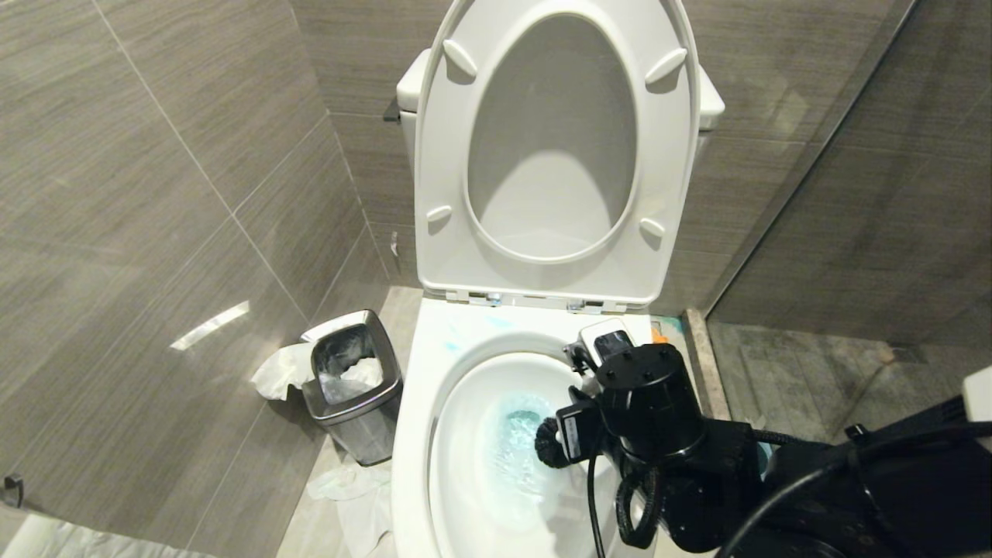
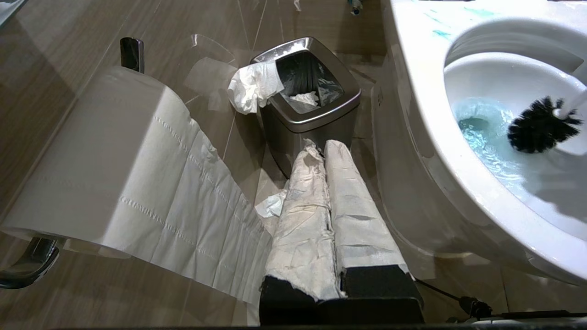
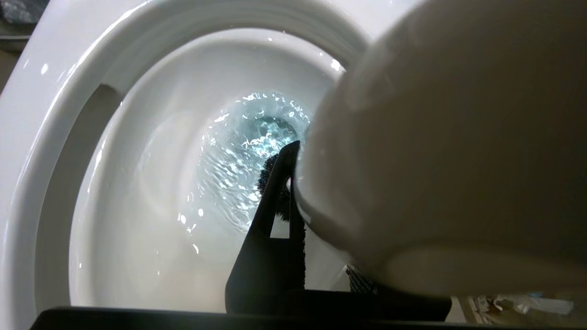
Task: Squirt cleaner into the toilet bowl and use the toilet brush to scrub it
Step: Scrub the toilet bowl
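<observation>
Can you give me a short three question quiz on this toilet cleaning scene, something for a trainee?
1. True or false: the toilet seat is raised upright.
2. Which gripper holds the toilet brush? A) the left gripper B) the right gripper C) neither
3. Fill in: the water in the toilet bowl is tinted ____ by the cleaner.

Key
1. True.
2. B: the right gripper holds the handle over the bowl, bristle head down near the water. The left gripper is shut, empty, off to the side near the waste bin and toilet paper roll.
3. Turquoise.
</observation>
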Robot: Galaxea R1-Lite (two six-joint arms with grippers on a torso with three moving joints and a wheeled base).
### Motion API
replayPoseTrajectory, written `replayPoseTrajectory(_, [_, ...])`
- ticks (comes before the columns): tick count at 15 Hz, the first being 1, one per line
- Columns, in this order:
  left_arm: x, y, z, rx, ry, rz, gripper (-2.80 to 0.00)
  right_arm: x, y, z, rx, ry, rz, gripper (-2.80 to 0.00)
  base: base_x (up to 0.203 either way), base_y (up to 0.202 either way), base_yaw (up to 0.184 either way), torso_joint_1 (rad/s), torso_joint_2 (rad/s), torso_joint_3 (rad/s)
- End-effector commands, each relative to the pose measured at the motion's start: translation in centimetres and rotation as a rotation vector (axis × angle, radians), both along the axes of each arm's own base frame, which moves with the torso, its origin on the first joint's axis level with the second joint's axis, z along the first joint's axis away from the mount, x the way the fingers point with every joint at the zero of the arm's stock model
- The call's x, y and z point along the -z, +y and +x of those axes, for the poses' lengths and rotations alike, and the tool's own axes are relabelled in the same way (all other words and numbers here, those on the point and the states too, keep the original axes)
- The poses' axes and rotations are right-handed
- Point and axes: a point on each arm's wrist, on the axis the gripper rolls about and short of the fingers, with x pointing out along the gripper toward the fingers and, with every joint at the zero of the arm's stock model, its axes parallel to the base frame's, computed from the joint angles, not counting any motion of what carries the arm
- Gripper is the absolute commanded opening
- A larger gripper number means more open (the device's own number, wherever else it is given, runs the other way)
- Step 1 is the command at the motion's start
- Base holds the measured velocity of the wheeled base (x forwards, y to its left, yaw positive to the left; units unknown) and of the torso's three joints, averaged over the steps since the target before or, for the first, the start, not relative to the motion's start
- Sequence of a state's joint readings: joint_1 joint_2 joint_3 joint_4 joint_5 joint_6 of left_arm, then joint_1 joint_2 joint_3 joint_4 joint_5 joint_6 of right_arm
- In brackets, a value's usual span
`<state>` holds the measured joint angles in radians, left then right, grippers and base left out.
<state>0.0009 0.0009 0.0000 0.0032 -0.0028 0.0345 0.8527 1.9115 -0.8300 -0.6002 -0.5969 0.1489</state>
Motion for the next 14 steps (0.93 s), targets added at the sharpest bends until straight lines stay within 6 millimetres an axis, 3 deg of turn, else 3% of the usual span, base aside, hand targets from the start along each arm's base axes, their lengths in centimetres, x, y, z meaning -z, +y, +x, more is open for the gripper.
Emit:
replayPoseTrajectory(1, [0.0, 0.0, 0.0, 0.000, 0.001, 0.001, -2.80, -0.6, -0.4, -2.0, -0.032, -0.002, 0.010, -2.80, 0.000, 0.000, 0.000, 0.000, 0.00, 0.000])
replayPoseTrajectory(5, [0.0, 0.0, 0.0, 0.000, 0.001, 0.001, -2.80, 1.0, 2.3, -3.9, -0.095, 0.033, 0.024, -2.80, 0.000, 0.000, 0.000, 0.000, 0.00, 0.000])
replayPoseTrajectory(7, [0.0, 0.0, 0.0, 0.001, 0.001, 0.001, -2.80, 1.1, 3.8, -3.7, -0.114, 0.027, 0.038, -2.80, 0.000, 0.000, 0.000, 0.000, 0.00, 0.000])
replayPoseTrajectory(11, [0.0, 0.0, 0.0, 0.000, 0.001, 0.001, -2.80, -0.1, 6.9, -1.7, -0.115, -0.018, 0.091, -2.80, 0.000, 0.000, 0.000, 0.000, 0.00, 0.000])
replayPoseTrajectory(14, [0.0, 0.0, 0.0, 0.000, 0.001, 0.001, -2.80, -0.5, 8.2, 1.2, -0.076, -0.033, 0.096, -2.80, 0.000, 0.000, 0.000, 0.000, 0.00, 0.000])
